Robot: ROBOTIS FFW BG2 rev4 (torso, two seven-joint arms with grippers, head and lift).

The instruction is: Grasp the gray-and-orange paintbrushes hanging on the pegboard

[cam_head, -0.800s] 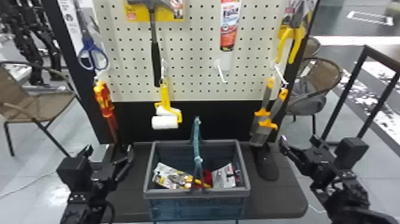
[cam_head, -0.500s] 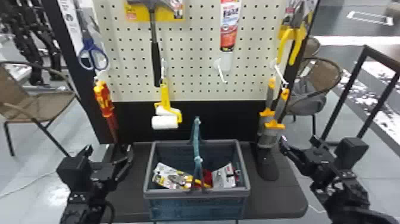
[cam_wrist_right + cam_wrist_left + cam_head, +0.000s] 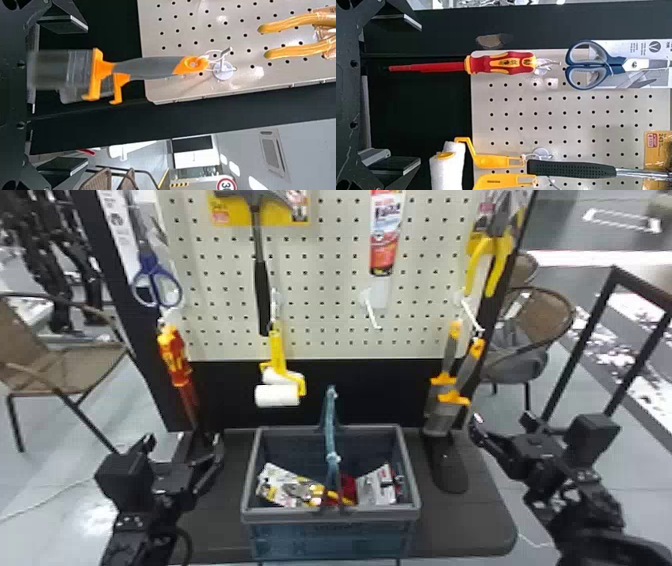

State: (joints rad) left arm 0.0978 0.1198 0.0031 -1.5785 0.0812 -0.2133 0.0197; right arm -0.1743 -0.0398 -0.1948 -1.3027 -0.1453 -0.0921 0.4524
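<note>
Two gray-and-orange paintbrushes (image 3: 459,372) hang by loops from a hook at the pegboard's lower right, bristles down, one overlapping the other. My right gripper (image 3: 502,425) is just right of their bristles in the head view, not touching them. In the right wrist view the front paintbrush (image 3: 152,67) has its bristle end near the palm side, between the widely parted fingers of my right gripper (image 3: 65,95). My left gripper (image 3: 182,447) stands parked at the left, below the red screwdriver; in the left wrist view the left gripper (image 3: 393,95) is open and holds nothing.
A basket (image 3: 330,517) with packaged items stands on the dark base, its handle (image 3: 330,425) upright. On the pegboard (image 3: 320,290) hang scissors (image 3: 156,282), a hammer (image 3: 260,280), yellow rollers (image 3: 277,365), a red-orange screwdriver (image 3: 175,360) and yellow-handled pliers (image 3: 490,260). Chairs stand behind.
The paintbrushes have swung on their hook, their bristle ends shifting to the right and then back left. The left arm looks the same as before; the right arm has shifted slightly.
</note>
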